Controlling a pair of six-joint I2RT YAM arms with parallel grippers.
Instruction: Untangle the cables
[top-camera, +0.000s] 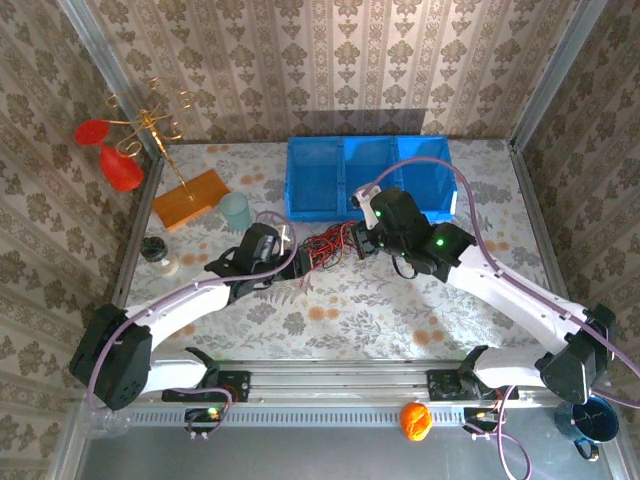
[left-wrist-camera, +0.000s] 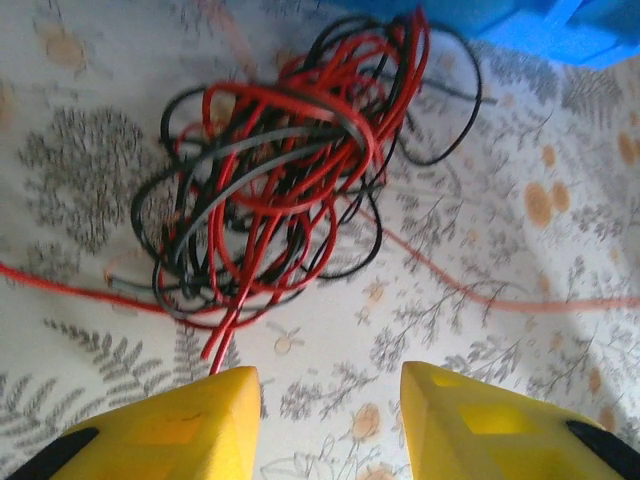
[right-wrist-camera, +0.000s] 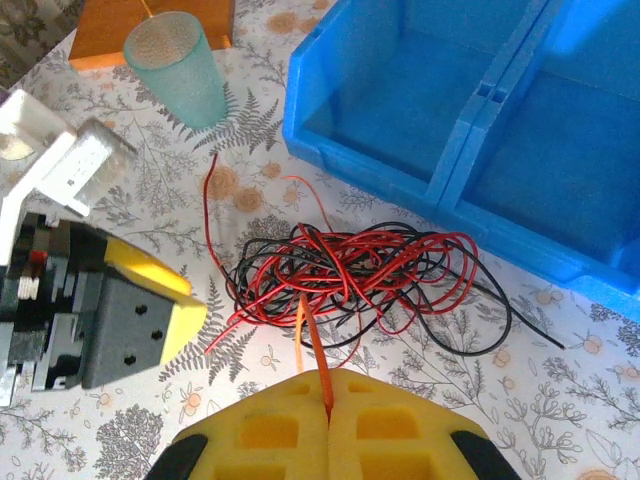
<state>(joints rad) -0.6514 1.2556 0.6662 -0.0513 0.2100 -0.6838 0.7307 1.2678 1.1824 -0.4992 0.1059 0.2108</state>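
Right claw pinches a red strand of cables; left claw gapes nearby

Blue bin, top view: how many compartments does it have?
3 in the blue bin, side by side: left compartment, middle compartment, right compartment. Its near edge is partly hidden.
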